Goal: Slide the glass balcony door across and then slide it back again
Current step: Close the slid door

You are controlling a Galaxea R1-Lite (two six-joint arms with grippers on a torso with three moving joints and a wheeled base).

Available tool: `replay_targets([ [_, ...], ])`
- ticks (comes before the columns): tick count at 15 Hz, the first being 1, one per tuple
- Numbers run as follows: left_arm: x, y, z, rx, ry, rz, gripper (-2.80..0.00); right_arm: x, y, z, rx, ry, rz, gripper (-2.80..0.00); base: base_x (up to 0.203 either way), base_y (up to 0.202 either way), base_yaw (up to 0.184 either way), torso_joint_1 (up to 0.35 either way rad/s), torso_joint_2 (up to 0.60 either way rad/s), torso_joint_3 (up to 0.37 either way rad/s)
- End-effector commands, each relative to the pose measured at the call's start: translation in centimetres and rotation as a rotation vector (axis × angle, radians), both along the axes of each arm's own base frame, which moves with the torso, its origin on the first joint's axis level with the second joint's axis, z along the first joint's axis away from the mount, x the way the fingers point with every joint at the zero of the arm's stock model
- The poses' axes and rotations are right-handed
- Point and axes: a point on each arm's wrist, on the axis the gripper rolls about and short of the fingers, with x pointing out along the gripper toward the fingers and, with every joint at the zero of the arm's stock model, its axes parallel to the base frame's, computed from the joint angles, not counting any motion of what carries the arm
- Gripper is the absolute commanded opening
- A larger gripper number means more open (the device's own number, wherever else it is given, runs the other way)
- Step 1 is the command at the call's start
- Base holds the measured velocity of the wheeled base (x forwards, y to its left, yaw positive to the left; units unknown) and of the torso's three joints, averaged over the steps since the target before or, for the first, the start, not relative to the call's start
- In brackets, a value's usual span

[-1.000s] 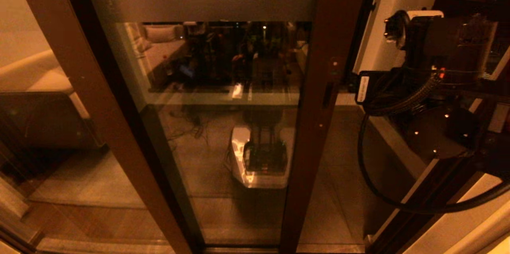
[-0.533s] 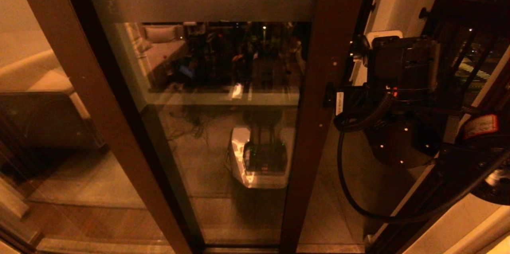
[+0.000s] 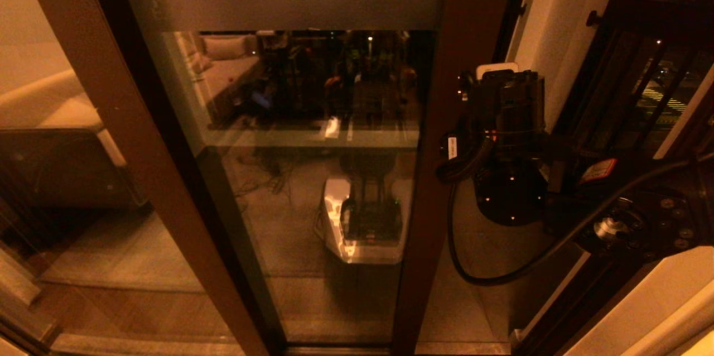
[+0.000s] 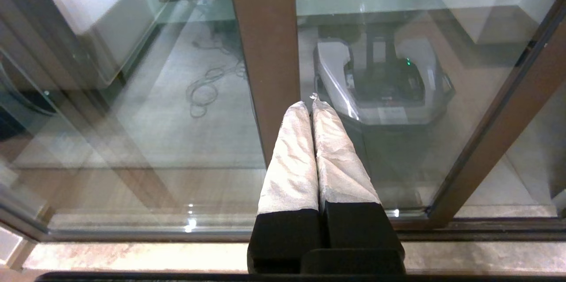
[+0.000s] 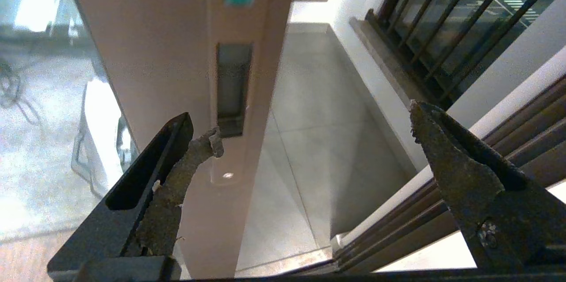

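Straight ahead in the head view, the glass balcony door (image 3: 312, 138) fills the middle of the picture, its dark brown stile (image 3: 446, 121) running from top to bottom and a frosted band (image 3: 290, 0) crossing the glass near the top. To its left stands a lighter brown post (image 3: 111, 121). The right end effector (image 3: 466, 94) is up at mid-height, just beside the right edge of the stile; its fingers cannot be made out from here. A black cable (image 3: 485, 267) loops down beneath the arm. Behind the arm, a dark railing (image 3: 641, 82) shows at the right.

Seen from the left wrist, the left end effector (image 4: 311, 103) is closed, its two wrapped fingers (image 4: 292, 158) pressed together with nothing between them. It points at the glass low down, near the floor track (image 4: 486, 229).

Seen from the right wrist, the right end effector (image 5: 309, 127) is spread wide and holds nothing. One finger (image 5: 177, 184) lies just beside the slot handle (image 5: 233, 87) in the stile; the other finger (image 5: 451, 162) stands well clear, over the open gap and the tiled balcony floor (image 5: 327, 140).
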Motion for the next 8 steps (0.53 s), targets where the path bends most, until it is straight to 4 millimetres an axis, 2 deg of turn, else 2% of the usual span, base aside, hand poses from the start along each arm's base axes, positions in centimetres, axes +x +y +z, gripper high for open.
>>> replay_targets([
  [1, 0.0, 0.0, 0.0, 0.000, 0.000, 0.000, -2.80, 0.9, 0.1, -1.1, -0.016, 0.022, -0.016, 0.00, 0.000, 0.000, 0.000, 0.000, 0.00, 0.000],
  [5, 0.0, 0.0, 0.0, 0.000, 0.000, 0.001, -2.80, 1.3, -0.2, -1.3, -0.012, 0.035, -0.022, 0.00, 0.000, 0.000, 0.000, 0.000, 0.00, 0.000],
  [8, 0.0, 0.0, 0.0, 0.000, 0.000, 0.001, -2.80, 2.6, -1.3, -1.1, 0.001, 0.027, -0.060, 0.00, 0.000, 0.000, 0.000, 0.000, 0.00, 0.000],
])
